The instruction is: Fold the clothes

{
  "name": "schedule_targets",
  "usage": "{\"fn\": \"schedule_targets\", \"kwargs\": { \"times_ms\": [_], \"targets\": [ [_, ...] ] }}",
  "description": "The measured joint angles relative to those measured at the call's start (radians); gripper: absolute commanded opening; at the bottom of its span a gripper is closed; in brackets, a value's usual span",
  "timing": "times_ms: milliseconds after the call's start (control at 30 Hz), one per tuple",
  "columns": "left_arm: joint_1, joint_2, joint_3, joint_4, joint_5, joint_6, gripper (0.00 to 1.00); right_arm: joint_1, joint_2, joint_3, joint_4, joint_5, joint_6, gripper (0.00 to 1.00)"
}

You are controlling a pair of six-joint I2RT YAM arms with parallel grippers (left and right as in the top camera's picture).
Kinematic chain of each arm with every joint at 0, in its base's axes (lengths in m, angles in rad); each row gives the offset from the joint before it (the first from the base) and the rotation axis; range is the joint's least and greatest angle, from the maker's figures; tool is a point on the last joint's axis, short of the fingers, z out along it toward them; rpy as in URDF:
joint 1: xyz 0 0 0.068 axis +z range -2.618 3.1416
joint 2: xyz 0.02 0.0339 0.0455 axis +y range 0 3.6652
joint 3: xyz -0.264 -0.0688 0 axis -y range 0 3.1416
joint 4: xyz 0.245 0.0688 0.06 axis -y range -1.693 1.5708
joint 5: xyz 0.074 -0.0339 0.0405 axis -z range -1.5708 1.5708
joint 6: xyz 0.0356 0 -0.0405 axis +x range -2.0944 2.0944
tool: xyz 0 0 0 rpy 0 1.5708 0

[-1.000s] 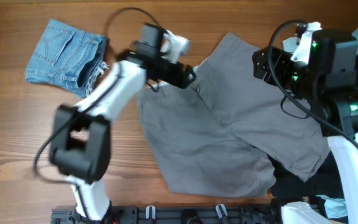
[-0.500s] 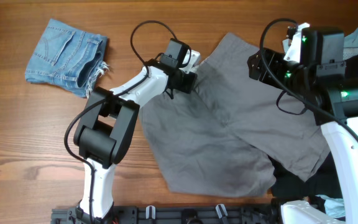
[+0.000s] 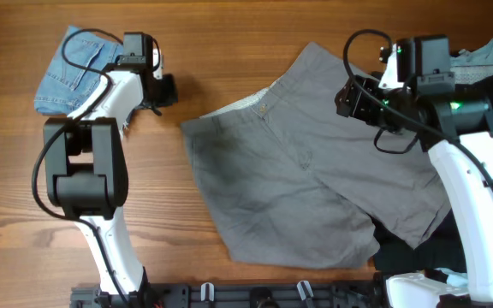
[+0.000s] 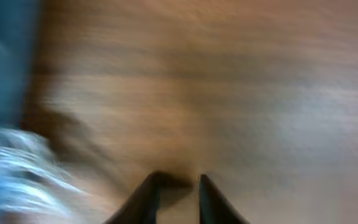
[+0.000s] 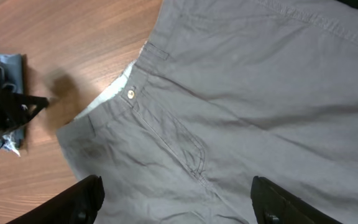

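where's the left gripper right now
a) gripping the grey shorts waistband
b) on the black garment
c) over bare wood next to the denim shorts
c: the left gripper hangs over the wooden table beside the denim shorts, apart from the grey shorts.

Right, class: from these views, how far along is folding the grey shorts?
Done: the grey shorts lie spread flat on the table, no fold made. In hand: nothing; the right gripper hangs open above them, the left gripper is empty over bare wood beside the denim shorts. Left: every fold.
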Motion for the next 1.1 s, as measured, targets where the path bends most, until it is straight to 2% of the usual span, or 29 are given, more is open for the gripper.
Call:
{"fn": "schedule_targets", "kwargs": {
  "times_ms": [67,167,200,267,333,533,600,700,833,967,1067,1100],
  "targets": [
    [-0.024,-0.018,-0.016,-0.018,0.06,0.032,0.52,0.0,0.003,0.0,0.0,0.0,0.0,0.8],
    [-0.099,-0.05,-0.021,-0.013,0.129,0.075,0.78,0.0,0.003,0.0,-0.001,0.0,0.0,0.8],
    [-0.134,-0.062,-0.021,-0.005,0.146,0.087,0.83,0.0,0.003,0.0,-0.003,0.0,0.0,0.81],
    [-0.211,-0.079,-0.021,0.017,0.17,0.108,0.86,0.0,0.003,0.0,-0.008,0.0,0.0,0.81],
    [-0.287,-0.079,-0.021,0.034,0.185,0.119,0.8,0.0,0.003,0.0,-0.008,0.0,0.0,0.81],
    [-0.449,-0.047,-0.021,0.118,0.201,0.153,0.33,0.0,0.003,0.0,-0.01,0.0,-0.005,0.82],
    [-0.471,-0.014,-0.021,0.122,0.204,0.153,0.23,0.0,0.003,0.0,-0.013,0.0,-0.008,0.82],
    [-0.484,0.021,-0.019,0.141,0.199,0.158,0.15,0.0,0.003,0.0,-0.014,0.0,-0.008,0.82],
    [-0.482,0.031,-0.011,0.144,0.107,0.087,0.22,0.0,0.003,0.0,-0.014,0.0,-0.008,0.82],
    [-0.467,0.034,0.004,0.151,-0.085,-0.023,0.24,0.0,0.003,0.0,-0.014,0.0,-0.008,0.82],
    [-0.378,0.035,0.006,0.138,-0.191,-0.078,0.24,0.0,0.003,0.0,-0.014,0.0,-0.008,0.83],
    [-0.336,0.035,0.009,0.127,-0.214,-0.089,0.29,0.0,0.003,0.0,-0.015,0.0,-0.008,0.84]
  ]
}}
